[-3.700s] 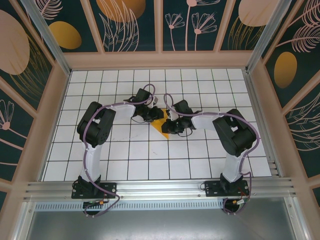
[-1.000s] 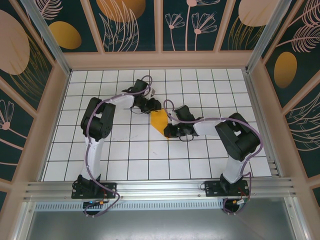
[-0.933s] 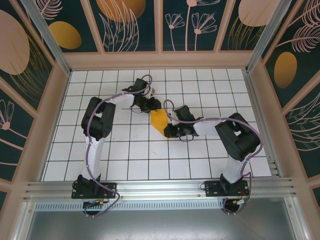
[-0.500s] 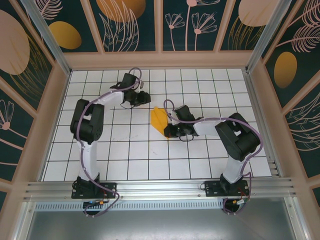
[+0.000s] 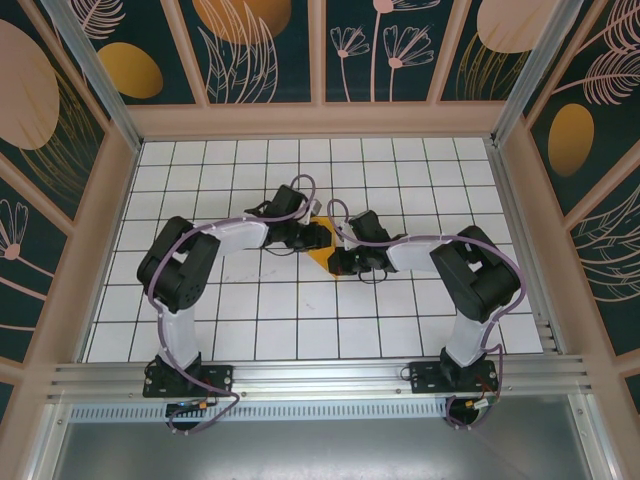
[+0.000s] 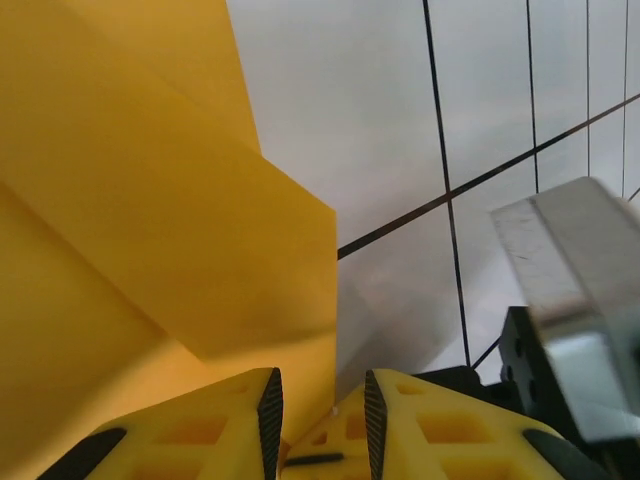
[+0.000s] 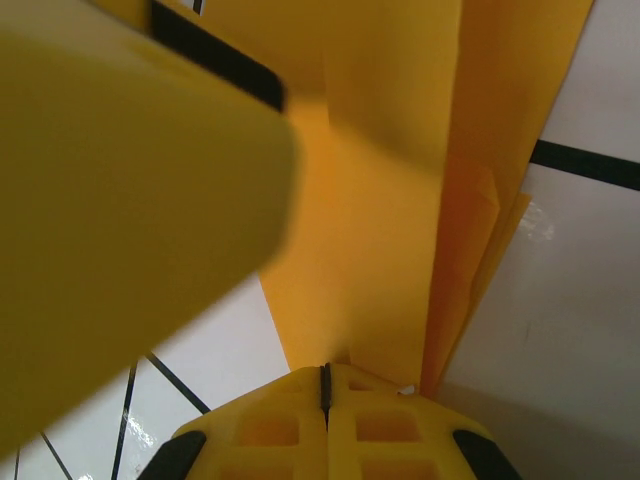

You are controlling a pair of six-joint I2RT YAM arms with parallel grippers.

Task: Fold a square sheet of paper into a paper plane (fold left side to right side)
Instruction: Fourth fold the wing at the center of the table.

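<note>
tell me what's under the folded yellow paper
White gridded table under the paper. Left claw and right claw cover part from above; beneath its middle is hidden.

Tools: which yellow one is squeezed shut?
The right tool: its fingers pinch the folded orange-yellow paper with no gap. The left tool has its fingers apart.

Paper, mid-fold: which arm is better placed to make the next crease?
Left, probably. The right gripper is shut on a tip of the paper, pinning it; the left gripper sits slightly open at its edge, free to work the fold.
</note>
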